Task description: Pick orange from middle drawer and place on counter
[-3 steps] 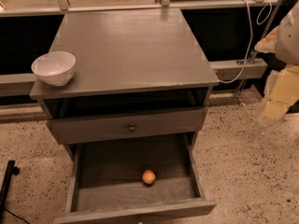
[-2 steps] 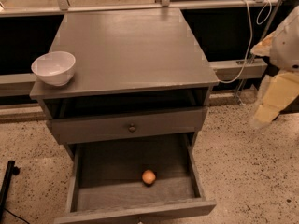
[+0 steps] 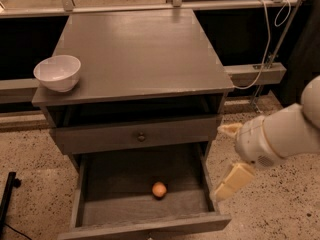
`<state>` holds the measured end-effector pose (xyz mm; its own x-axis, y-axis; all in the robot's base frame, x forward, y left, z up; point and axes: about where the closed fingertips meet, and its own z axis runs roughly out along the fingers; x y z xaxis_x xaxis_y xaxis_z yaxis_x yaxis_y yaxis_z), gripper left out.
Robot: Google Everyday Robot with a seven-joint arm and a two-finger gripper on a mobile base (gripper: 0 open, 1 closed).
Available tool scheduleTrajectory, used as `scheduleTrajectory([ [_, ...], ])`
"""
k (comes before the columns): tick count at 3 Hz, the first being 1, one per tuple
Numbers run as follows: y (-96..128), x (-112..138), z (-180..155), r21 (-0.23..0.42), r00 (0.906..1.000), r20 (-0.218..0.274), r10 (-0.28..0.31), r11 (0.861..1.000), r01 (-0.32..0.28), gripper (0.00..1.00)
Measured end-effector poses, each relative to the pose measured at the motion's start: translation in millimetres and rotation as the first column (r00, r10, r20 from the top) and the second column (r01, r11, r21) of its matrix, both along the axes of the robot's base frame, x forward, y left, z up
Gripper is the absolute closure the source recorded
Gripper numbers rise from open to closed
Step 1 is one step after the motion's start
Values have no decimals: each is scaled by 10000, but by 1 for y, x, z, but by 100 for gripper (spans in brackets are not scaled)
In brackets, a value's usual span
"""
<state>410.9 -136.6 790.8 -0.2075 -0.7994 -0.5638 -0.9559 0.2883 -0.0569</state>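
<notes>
Hovering just right of the middle drawer (image 3: 79, 196), the gripper (image 3: 230, 180) is seen; state cannot be told. Left of it lies the orange (image 3: 159, 189), likely light, smooth, rollable; best pinched across its middle.

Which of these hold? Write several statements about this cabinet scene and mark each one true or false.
1. The small round orange fruit lies on the floor of the open deep grey wooden drawer. True.
2. The white round bowl sits inside that drawer. False: it stands on the flat grey wood-grain counter, at its left front corner.
3. The robot's hand holds the fruit. False: it is outside the drawer's right wall, apart from the fruit.
4. A round knob sits on the drawer front above the open drawer. True.
</notes>
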Motion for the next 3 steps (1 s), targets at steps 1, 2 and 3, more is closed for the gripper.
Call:
scheduleTrajectory([
  [1,5,8,-12,83,9971,699,292,9995,-298,0],
  [2,21,16,-47,652,9961,883,-18,9979,-40,0],
  [3,49,-1,-122,1767,9967,807,-62,9842,-82,0],
])
